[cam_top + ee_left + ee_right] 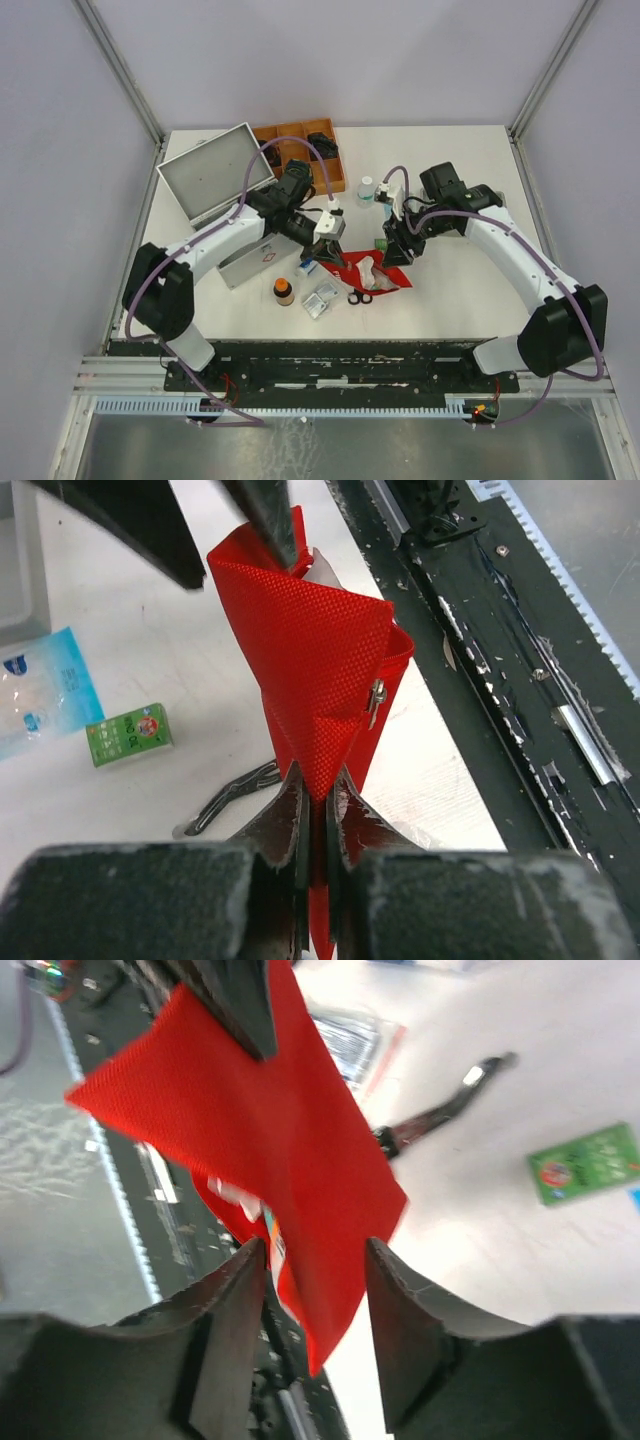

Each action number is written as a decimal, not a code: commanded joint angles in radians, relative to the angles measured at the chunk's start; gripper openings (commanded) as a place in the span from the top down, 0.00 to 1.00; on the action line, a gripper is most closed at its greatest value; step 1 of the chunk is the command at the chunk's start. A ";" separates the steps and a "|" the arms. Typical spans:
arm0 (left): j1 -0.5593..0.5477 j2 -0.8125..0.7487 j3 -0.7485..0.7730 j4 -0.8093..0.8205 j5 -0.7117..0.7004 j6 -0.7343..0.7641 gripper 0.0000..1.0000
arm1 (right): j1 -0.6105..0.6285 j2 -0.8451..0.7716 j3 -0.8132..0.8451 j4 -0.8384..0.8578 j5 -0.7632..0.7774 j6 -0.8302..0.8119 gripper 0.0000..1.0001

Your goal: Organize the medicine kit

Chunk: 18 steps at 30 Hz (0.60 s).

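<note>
The medicine kit is a silver-grey aluminium case lying open at the left, its lid [215, 172] raised behind its base [245, 262]. A red fabric pouch [365, 272] is held up between the two grippers at the table's middle. My left gripper [330, 245] is shut on one corner of the pouch [320, 650], with the fabric pinched between the jaws [318, 780]. My right gripper [400, 250] is open, its fingers apart on either side of the pouch's other corner [250, 1130], not pressing it [315, 1250].
A brown wooden tray [300, 150] stands behind the case. An orange bottle [284, 291], a clear packet [320, 300] and black scissors [360, 297] lie near the front. A green box [381, 242] and a white bottle [366, 190] are behind the pouch.
</note>
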 commanded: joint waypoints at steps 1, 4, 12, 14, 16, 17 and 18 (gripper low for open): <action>0.062 0.056 0.095 -0.065 0.177 -0.092 0.97 | -0.001 -0.127 0.000 0.081 0.189 0.009 0.39; 0.072 0.100 0.135 -0.066 0.212 -0.180 0.97 | 0.003 -0.194 -0.018 0.115 0.256 0.011 0.32; 0.073 0.154 0.225 -0.012 0.167 -0.494 0.97 | 0.049 -0.280 -0.075 0.254 0.468 0.060 0.29; 0.073 0.141 0.216 0.056 0.141 -0.599 0.97 | 0.064 -0.279 -0.083 0.276 0.513 0.068 0.30; 0.072 0.125 0.200 0.131 0.123 -0.681 0.97 | 0.082 -0.277 -0.091 0.298 0.560 0.074 0.30; 0.072 0.114 0.190 0.165 0.111 -0.726 0.97 | 0.092 -0.279 -0.096 0.310 0.578 0.074 0.30; 0.073 0.105 0.178 0.195 0.101 -0.761 0.97 | 0.100 -0.279 -0.102 0.318 0.595 0.074 0.30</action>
